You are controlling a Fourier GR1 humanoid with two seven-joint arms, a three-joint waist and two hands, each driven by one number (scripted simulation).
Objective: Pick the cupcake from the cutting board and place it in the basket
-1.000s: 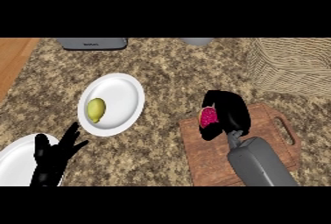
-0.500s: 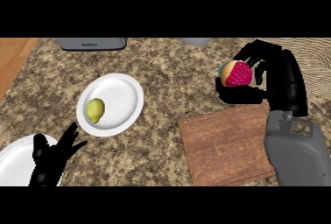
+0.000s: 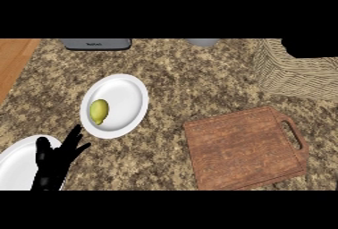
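One hand, the left hand (image 3: 54,163), is resting open with fingers up at the lower left, overlapping a white plate (image 3: 16,163); just above it a second plate (image 3: 125,96) is carrying a lemon (image 3: 99,111). Further right, the cutting board (image 3: 243,147) is lying bare on the counter (image 3: 191,80). At the upper right, a dark shape, seemingly the right hand (image 3: 309,47), is hanging over the basket (image 3: 297,74); its fingers and the cupcake are not showing.

a speckled brown granite counter (image 3: 178,89) fills the frame. a bare brown wooden cutting board with a handle slot (image 3: 241,147) lies at lower right. a round white plate (image 3: 125,96) sits left of centre, another white plate (image 3: 16,163) at lower left. a pale woven wicker basket (image 3: 297,74) stands at upper right, a flat grey device (image 3: 97,43) at the top edge.
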